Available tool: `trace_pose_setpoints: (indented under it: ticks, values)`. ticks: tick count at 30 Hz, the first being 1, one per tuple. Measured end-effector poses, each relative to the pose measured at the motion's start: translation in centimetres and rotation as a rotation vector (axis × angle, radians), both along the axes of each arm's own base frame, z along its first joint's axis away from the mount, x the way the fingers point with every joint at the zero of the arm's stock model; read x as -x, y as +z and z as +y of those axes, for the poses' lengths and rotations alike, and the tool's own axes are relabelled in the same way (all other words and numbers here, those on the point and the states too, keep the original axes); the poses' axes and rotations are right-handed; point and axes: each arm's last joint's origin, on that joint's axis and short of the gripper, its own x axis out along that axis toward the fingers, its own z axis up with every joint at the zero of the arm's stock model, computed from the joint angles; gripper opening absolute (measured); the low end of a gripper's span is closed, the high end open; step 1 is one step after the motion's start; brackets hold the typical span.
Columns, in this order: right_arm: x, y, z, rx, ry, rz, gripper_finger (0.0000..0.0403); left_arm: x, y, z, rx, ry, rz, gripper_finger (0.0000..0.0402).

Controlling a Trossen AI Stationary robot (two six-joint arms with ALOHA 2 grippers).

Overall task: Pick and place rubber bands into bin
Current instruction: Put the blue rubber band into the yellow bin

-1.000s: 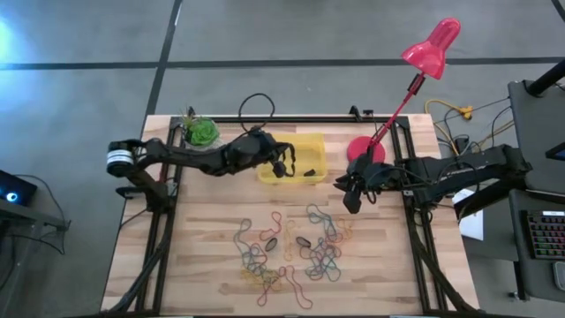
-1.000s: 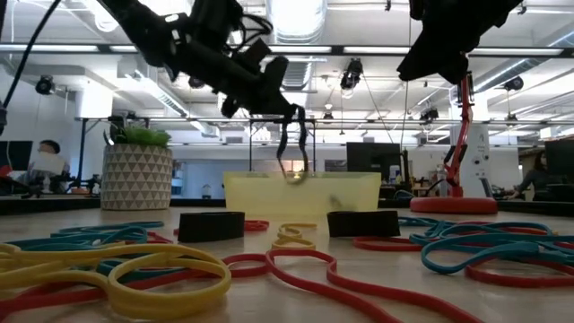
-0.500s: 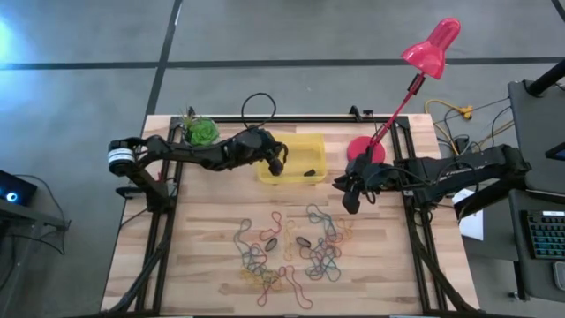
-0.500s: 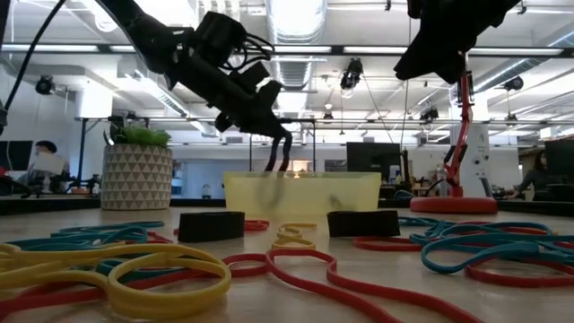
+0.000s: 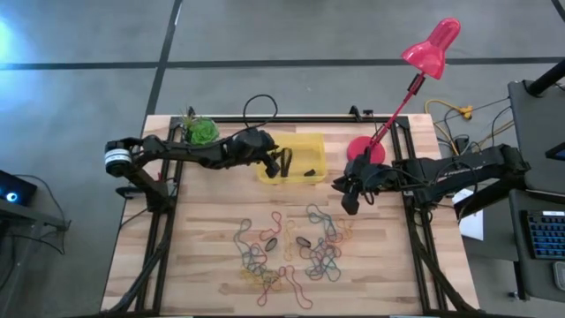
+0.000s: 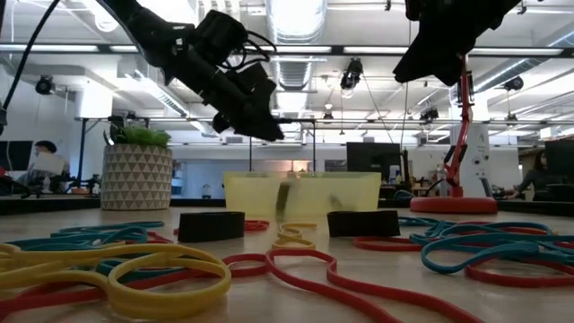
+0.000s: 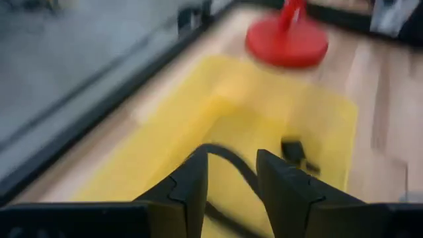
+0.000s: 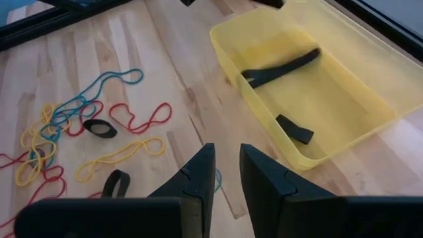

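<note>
The yellow bin (image 5: 305, 146) (image 8: 344, 99) stands at the table's far middle. My left gripper (image 5: 284, 165) (image 7: 231, 188) hovers open above the bin's left part, touching nothing. Under it a black rubber band (image 8: 284, 66) (image 7: 228, 155) lies on the bin's floor, and a second black one (image 8: 295, 129) lies nearer the front wall. Loose rubber bands (image 5: 291, 252) (image 8: 73, 125) in red, yellow, blue and black are strewn across the table's near middle. To the bin's right my right gripper (image 5: 347, 201) (image 8: 226, 173) hangs above the bare wood, open by a narrow gap, nothing between its fingers.
A red lamp stands with its base (image 5: 365, 148) just right of the bin, its head (image 5: 433, 49) leaning beyond the far edge. A potted plant (image 5: 201, 132) (image 6: 134, 175) sits at the far left, and a black cable loop (image 5: 256, 106) arches from my left arm. Bare wood lies between bin and bands.
My left gripper has opened above the bin and turned a little. The black rubber band that hung from its fingertips has dropped and now lies in the bin. My right arm has kept still.
</note>
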Motion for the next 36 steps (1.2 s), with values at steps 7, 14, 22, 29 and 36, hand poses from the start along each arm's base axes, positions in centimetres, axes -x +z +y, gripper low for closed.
trace_pose_setpoints:
  ticks: [7, 14, 22, 29, 36]
  values:
    - [-0.4, -0.1, 0.3, -0.049, 0.056, -0.010, 0.0061, 0.7, 2.3, -0.9, 0.053, -0.170, -0.037, 0.0114]
    - [-3.1, -1.9, 2.3, -0.146, 0.330, 0.007, 0.0061, 3.9, 5.4, -3.7, 0.153, -0.471, -0.081, 0.0114]
    - [-6.8, -6.6, 5.0, -0.122, 0.425, 0.134, 0.0061, 8.9, 7.0, -6.9, 0.172, -0.520, -0.090, 0.0114]
    - [-8.9, -9.9, 5.0, -0.053, 0.285, 0.271, 0.0061, 12.2, 6.7, -8.3, 0.189, -0.468, -0.162, 0.0114]
    - [-10.2, -10.9, 4.7, 0.004, 0.218, 0.356, 0.0061, 14.0, 5.8, -8.6, 0.205, -0.419, -0.194, 0.0114]
